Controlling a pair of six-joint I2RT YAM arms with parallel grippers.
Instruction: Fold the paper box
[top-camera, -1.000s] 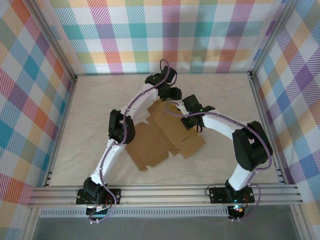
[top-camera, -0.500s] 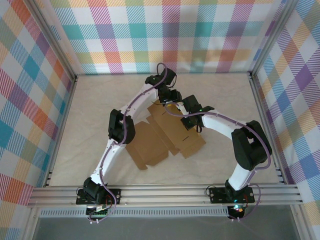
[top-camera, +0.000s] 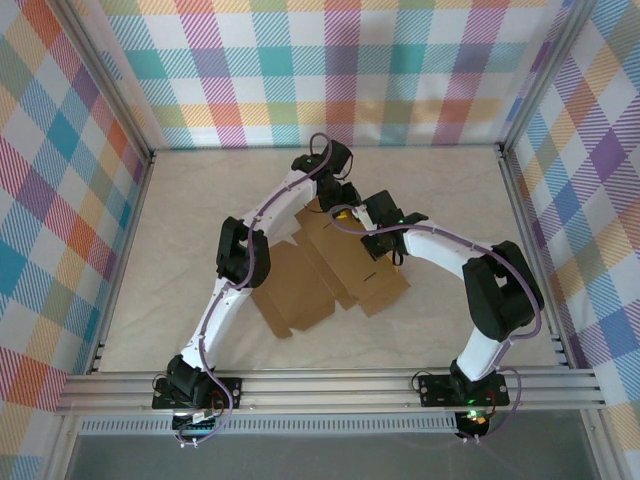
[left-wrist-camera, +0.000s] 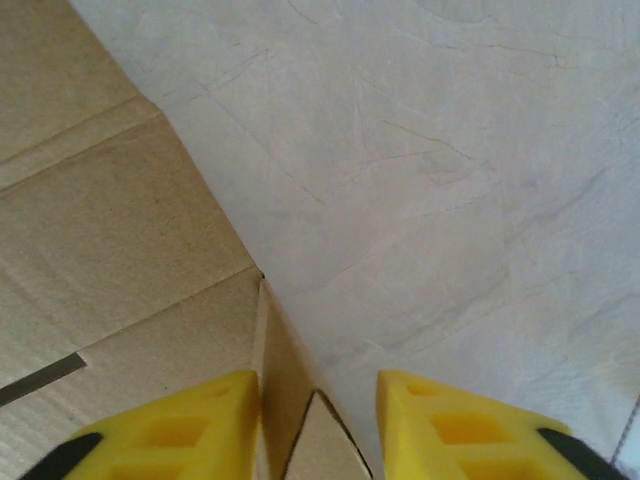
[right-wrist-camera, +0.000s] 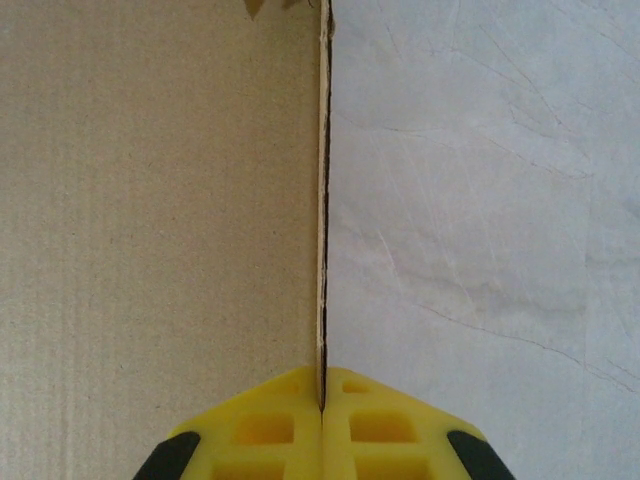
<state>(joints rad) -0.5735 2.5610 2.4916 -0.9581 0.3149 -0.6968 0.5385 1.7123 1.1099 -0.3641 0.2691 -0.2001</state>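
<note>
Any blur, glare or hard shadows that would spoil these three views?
Top external: soft even light, no glare, box sharp, walls splay outward. Left wrist: left gripper slightly soft up close, box grain clear. Right wrist: sharp; thin dark shadow line along the box edge above the right gripper.

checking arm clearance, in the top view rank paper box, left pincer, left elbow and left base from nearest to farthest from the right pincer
1. paper box, its far edge clamped in the right pincer
2. left pincer, just beside it on the far-left side
3. left elbow, well out to the left
4. left base, near-left corner
</note>
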